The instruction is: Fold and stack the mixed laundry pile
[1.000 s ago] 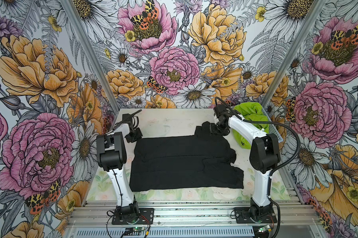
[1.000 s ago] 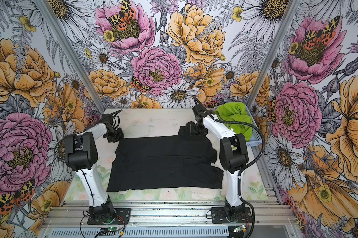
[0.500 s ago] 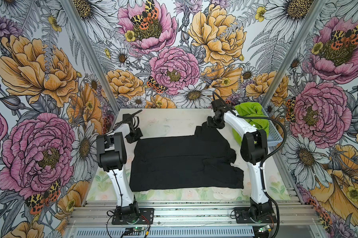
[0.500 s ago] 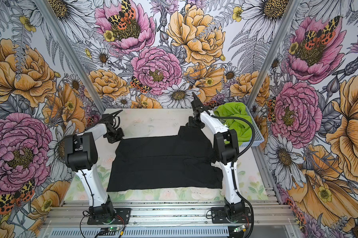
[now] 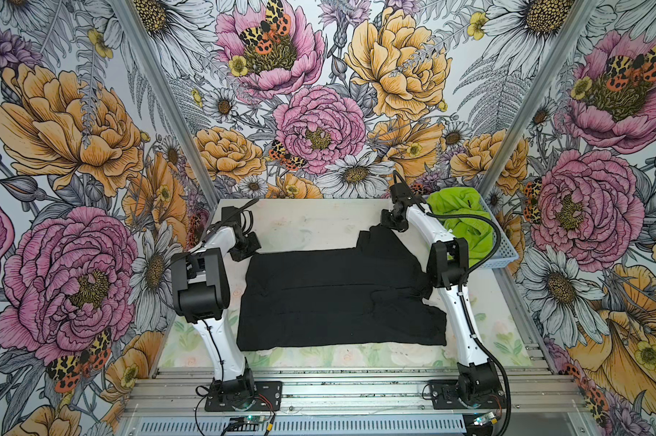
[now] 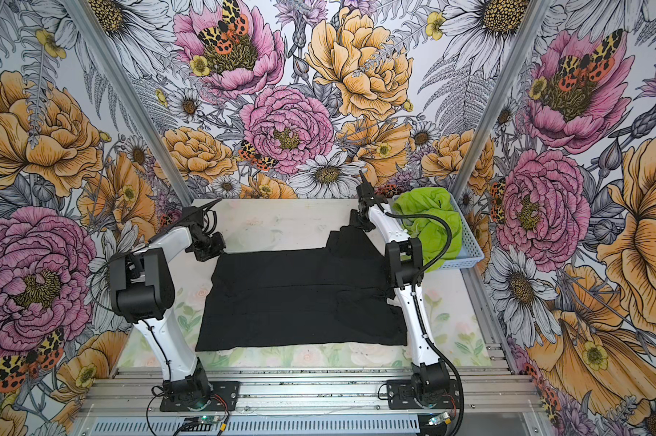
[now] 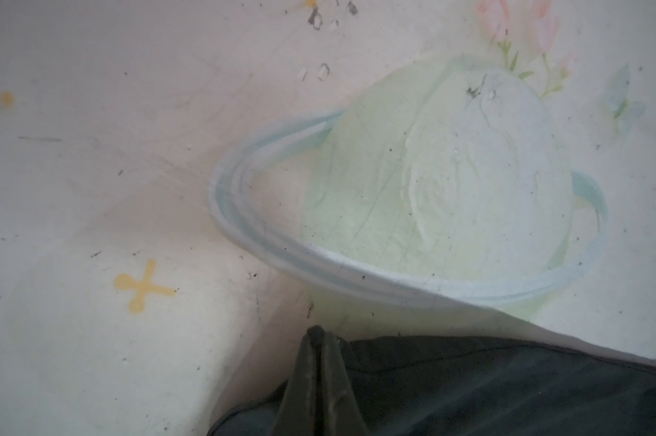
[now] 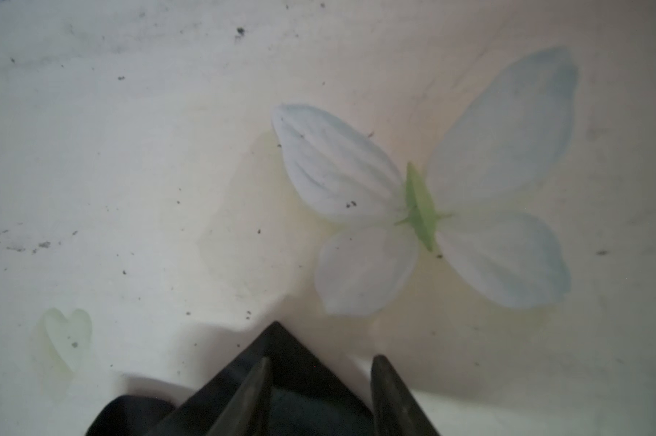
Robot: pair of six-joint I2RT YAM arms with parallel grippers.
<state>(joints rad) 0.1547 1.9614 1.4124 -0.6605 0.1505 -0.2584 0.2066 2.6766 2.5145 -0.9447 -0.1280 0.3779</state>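
Note:
A black T-shirt (image 5: pixel 337 298) (image 6: pixel 300 298) lies spread flat on the table in both top views. My left gripper (image 5: pixel 247 249) (image 6: pixel 207 251) sits at its far left corner. In the left wrist view that gripper (image 7: pixel 316 334) is shut, pinching the edge of the T-shirt (image 7: pixel 488 385). My right gripper (image 5: pixel 388 224) (image 6: pixel 356 222) is at the far right corner, where a sleeve sticks out. Seen from the right wrist, this gripper (image 8: pixel 323 358) is open, with a pointed tip of the T-shirt (image 8: pixel 281 347) between the fingers. Lime-green shorts (image 5: pixel 460 219) (image 6: pixel 430 219) lie crumpled in the basket.
A light-blue perforated basket (image 5: pixel 503 256) (image 6: pixel 466 260) stands at the table's far right edge, right behind my right arm. The pale printed table top (image 5: pixel 318 222) shows bare beyond the shirt. Floral walls enclose three sides, and an aluminium rail runs along the front.
My right gripper has moved farther back to the sleeve tip, its elbow has swung inward, and its jaws have narrowed. My left gripper has shut on the shirt's corner without shifting.

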